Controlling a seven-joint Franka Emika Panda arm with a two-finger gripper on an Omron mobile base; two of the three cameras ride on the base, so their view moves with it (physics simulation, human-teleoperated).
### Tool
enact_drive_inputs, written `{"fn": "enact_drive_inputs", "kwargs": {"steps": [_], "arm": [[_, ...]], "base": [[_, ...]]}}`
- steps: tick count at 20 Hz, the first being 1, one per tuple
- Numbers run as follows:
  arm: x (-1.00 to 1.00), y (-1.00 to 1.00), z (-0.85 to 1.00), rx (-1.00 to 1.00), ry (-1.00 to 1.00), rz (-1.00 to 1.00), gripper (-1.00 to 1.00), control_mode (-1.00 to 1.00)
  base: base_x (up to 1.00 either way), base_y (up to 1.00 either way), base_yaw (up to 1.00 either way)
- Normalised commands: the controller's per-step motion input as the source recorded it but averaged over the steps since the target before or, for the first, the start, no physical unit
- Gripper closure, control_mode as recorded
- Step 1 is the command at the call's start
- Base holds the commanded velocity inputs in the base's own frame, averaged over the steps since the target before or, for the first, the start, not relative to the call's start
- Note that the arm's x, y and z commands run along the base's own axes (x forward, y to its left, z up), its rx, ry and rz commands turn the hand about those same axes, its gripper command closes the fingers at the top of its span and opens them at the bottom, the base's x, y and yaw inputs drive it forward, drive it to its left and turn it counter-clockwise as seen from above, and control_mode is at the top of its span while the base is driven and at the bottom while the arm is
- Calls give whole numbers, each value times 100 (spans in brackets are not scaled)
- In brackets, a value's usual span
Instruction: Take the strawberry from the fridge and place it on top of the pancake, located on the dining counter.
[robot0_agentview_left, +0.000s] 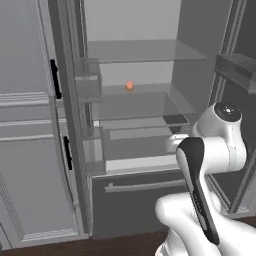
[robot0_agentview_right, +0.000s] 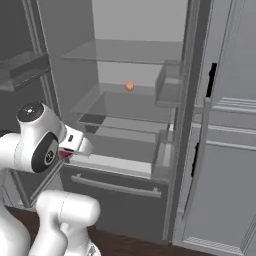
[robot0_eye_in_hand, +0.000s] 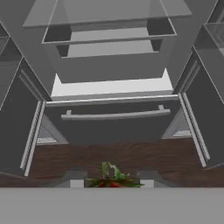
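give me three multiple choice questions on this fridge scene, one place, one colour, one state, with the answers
1. Where does the small orange ball lie?
A. on the floor
B. on a glass shelf inside the fridge
C. in the bottom drawer

2. What colour is the floor in front of the fridge?
A. white
B. blue
C. dark brown

3. How do the fingers stand?
A. shut on the strawberry
B. wide open and empty
C. clamped on the drawer handle

Answers:
1 B: both base views show it on the middle shelf.
2 C: the hand view shows dark wood planks.
3 A: red fruit and green leaves sit between the tips.
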Motion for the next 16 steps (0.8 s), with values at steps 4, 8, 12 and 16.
{"fn": "enact_drive_inputs", "kwargs": {"steps": [4,8,12,16], "arm": [[0,0,0,0,0,0,100,100],[0,0,0,0,0,0,100,100],[0,0,0,0,0,0,100,100],[0,0,0,0,0,0,100,100]], "base": [[-88,-2,40],[-100,0,46],[-100,5,56],[-74,16,75]]}}
